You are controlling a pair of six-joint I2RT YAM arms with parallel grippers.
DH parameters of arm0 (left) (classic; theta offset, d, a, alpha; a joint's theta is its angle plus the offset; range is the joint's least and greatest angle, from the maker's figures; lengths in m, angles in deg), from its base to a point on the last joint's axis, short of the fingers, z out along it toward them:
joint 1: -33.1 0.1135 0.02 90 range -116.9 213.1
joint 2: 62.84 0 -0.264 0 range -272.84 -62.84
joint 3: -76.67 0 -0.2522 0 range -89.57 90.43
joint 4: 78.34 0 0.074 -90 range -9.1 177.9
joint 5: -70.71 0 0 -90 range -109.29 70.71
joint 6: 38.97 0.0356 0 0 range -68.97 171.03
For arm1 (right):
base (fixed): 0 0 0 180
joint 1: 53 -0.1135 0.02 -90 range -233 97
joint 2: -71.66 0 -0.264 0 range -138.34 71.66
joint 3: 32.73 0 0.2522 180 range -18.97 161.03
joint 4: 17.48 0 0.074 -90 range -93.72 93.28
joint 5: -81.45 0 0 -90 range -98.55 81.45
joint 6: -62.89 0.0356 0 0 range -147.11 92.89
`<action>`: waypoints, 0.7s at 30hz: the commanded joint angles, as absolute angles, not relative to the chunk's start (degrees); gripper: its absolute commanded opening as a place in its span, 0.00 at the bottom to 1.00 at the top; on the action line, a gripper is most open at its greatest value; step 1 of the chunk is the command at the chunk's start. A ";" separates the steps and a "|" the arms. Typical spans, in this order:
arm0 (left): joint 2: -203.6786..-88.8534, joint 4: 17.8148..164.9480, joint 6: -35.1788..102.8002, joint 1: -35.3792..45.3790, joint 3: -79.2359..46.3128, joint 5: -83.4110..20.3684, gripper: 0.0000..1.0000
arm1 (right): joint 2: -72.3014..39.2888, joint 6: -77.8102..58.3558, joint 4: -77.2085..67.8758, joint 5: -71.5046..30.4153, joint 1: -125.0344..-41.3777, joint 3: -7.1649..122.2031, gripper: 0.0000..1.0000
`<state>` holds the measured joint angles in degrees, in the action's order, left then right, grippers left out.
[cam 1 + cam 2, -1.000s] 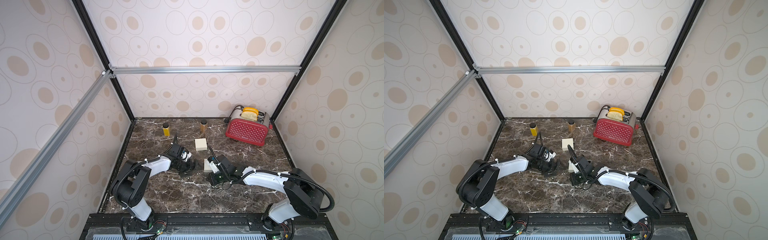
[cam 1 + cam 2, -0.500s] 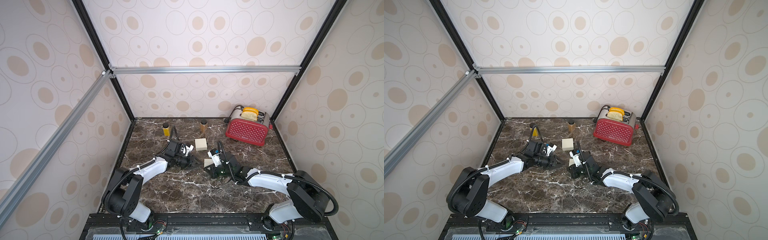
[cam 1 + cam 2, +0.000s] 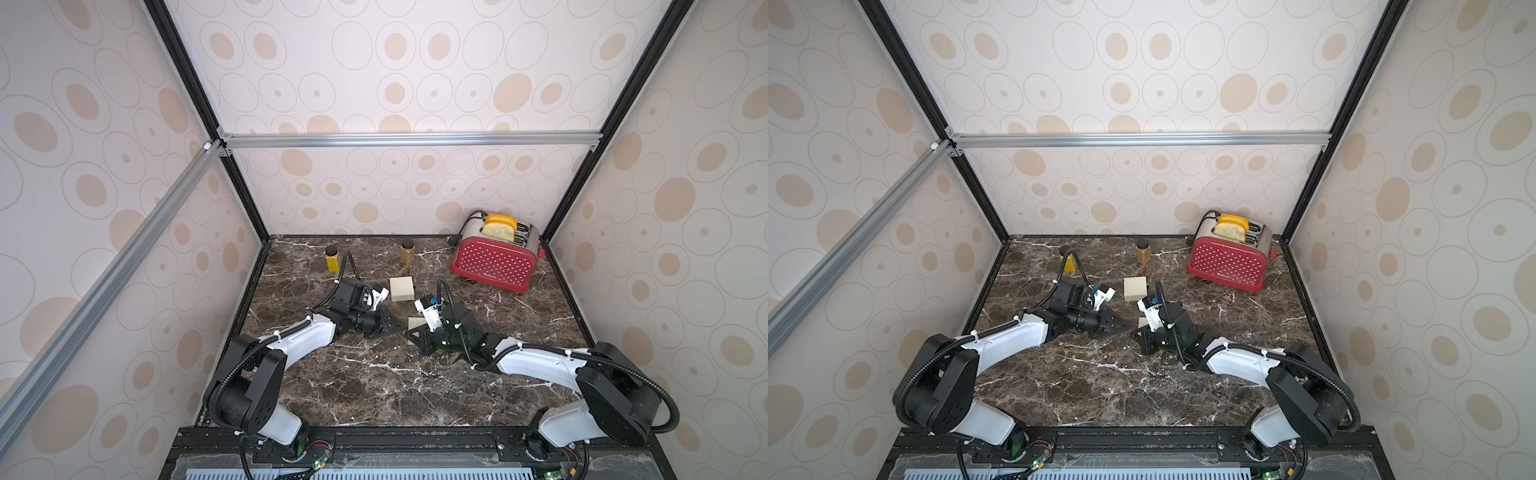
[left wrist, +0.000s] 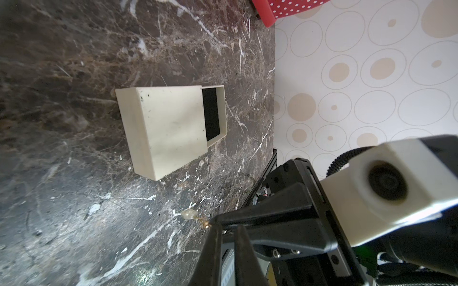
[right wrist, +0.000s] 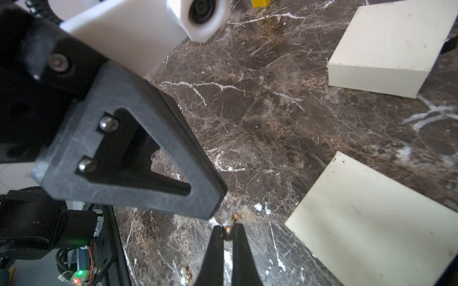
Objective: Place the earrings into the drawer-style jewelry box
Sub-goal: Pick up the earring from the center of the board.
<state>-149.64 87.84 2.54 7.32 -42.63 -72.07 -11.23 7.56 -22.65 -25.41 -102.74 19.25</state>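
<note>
The right tool (image 5: 228,230) is clamped on the earring (image 4: 190,214) by its gold hook (image 4: 207,224), so it dangles clear, well above the tabletop (image 4: 74,222). The left tool (image 4: 226,229) sits tip to tip with it, nearly closed. Holding anything? Not the left one. The jewelry box (image 4: 168,128) is near, its drawer (image 4: 214,111) only a crack open, likely too narrow.

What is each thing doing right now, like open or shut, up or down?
left gripper: shut, nothing seen inside.
right gripper: shut on the held earring.
held earring: pinched by its gold hook.
loose earring: lying on the table.
jewelry box: drawer pulled out a little, black inside showing.
other box: flat on the table, can't tell if open.
toaster: upright, bread sticking up.
yellow jar: upright, lid on.
brown jar: upright, lid on.
</note>
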 commanded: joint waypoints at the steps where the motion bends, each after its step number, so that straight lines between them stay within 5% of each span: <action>1: -149.59 89.38 2.66 7.03 -42.76 -73.43 0.12 | -10.12 7.50 -23.75 -25.88 -102.57 19.43 0.00; 14: -150.20 87.99 4.31 6.40 -42.76 -73.16 0.18 | -11.11 7.81 -24.03 -26.56 -102.57 20.40 0.00; 21: -150.64 87.40 5.04 5.24 -42.26 -73.04 0.07 | -11.99 8.13 -24.30 -27.00 -102.60 20.77 0.00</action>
